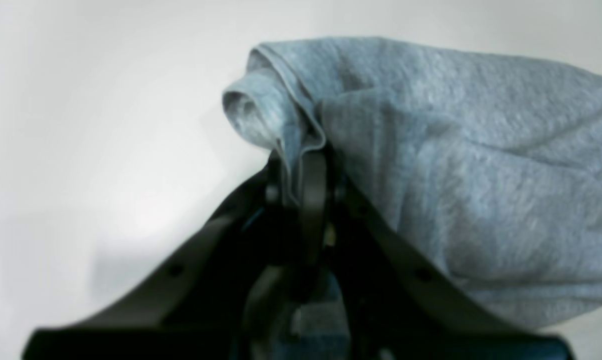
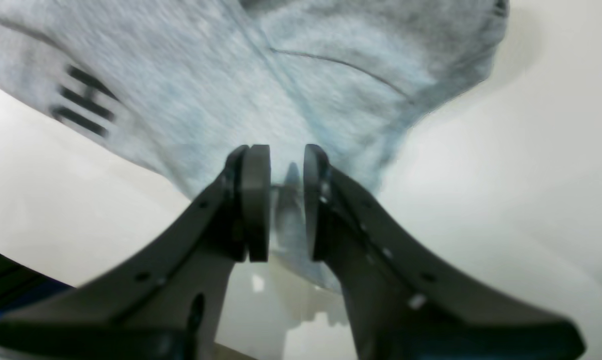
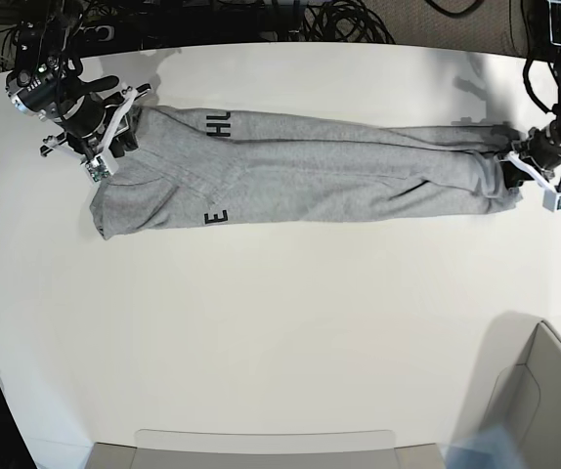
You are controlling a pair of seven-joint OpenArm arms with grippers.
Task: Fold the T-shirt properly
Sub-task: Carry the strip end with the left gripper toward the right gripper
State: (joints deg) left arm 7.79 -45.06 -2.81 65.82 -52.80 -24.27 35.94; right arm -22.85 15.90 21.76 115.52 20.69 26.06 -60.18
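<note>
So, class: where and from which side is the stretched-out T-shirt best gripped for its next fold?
At its two narrow ends, approached from outside along its length. The T-shirt lies as a long band; the left gripper already pinches bunched fabric at one end, and the right gripper is empty above the other.

It looked like a robotics lab: black cables (image 3: 290, 20) lay bundled just behind a bare white table (image 3: 280, 332).

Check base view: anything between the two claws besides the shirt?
No. In the base view only the T-shirt spans from the right claw to the left claw, stretched long across the white table.
</note>
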